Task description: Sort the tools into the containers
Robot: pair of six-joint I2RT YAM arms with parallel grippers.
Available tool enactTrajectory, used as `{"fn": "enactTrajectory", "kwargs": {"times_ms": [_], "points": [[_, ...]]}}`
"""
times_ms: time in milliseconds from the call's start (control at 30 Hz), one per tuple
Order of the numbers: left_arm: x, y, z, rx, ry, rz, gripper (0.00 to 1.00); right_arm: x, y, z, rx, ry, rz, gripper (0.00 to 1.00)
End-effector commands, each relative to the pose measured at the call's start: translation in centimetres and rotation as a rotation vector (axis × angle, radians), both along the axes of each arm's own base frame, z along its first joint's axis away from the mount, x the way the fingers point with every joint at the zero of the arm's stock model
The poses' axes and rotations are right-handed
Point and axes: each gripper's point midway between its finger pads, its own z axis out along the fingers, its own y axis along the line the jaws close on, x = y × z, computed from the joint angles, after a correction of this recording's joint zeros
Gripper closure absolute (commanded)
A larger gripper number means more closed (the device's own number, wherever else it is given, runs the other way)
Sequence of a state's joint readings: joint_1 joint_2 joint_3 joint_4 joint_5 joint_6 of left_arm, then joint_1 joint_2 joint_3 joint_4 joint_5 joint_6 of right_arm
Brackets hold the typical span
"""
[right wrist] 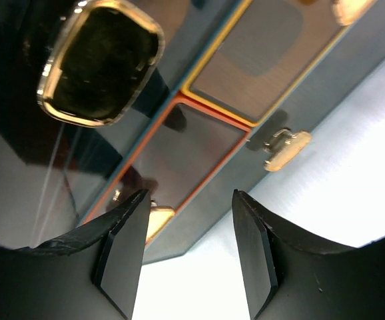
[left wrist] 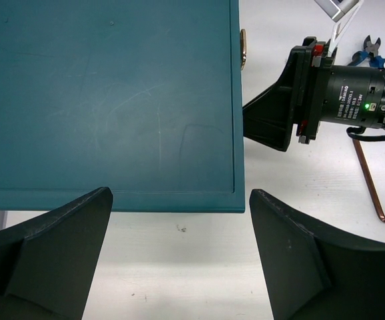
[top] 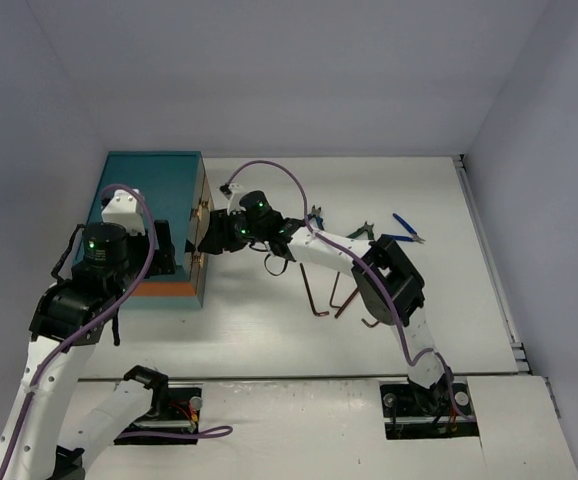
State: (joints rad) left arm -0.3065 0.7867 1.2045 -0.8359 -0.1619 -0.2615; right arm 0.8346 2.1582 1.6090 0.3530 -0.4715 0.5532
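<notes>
Right wrist: the right gripper, half open and empty, faces the chest front with a knob just beside one finger, probably to pull that drawer open.

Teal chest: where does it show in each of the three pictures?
Top external: chest left of centre, seen from above.
Left wrist: chest top fills the upper left.
Right wrist: chest front close up, running diagonally.
Shared landmark: brass knobs on its front.
</notes>
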Motion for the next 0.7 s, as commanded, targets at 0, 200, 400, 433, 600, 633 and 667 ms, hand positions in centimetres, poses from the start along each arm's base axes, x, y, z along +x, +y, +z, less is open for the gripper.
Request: {"fn": "enactTrajectory", "kwargs": {"times_ms": [0,200,400,433,600,633,667], "points": [[0.0,0.5,2.4,0.005,-0.068,0.009,0.19,2.6,-2.0,8.9,0.141,-0.149,-0.056,0.51],[-0.3,0.5,2.7,-0.002,-0.077,0.01,0.19,5.5,-4.4,10.3,0.17,-0.143,-0.108,0.5],[-0.5,0.7,2.6,0.005,-0.08,0.012,0.19,7.8,-4.3,10.0,0.208,-0.094,-0.102,0.5],[-0.5,0.8,2.6,0.008,-0.079,0.014,0.19,8.3,-4.2,9.7,0.213,-0.084,-0.101,0.5],[-0.8,1.1,2.5,0.028,-0.079,0.016,0.19,9.7,-2.5,8.7,0.251,-0.051,-0.061,0.5],[-0.8,1.2,2.5,0.03,-0.08,0.017,0.19,10.0,-2.2,8.8,0.263,-0.045,-0.055,0.49],[-0.9,1.2,2.5,0.033,-0.082,0.017,0.19,10.3,-2.0,9.2,0.282,-0.043,-0.051,0.49]]}}
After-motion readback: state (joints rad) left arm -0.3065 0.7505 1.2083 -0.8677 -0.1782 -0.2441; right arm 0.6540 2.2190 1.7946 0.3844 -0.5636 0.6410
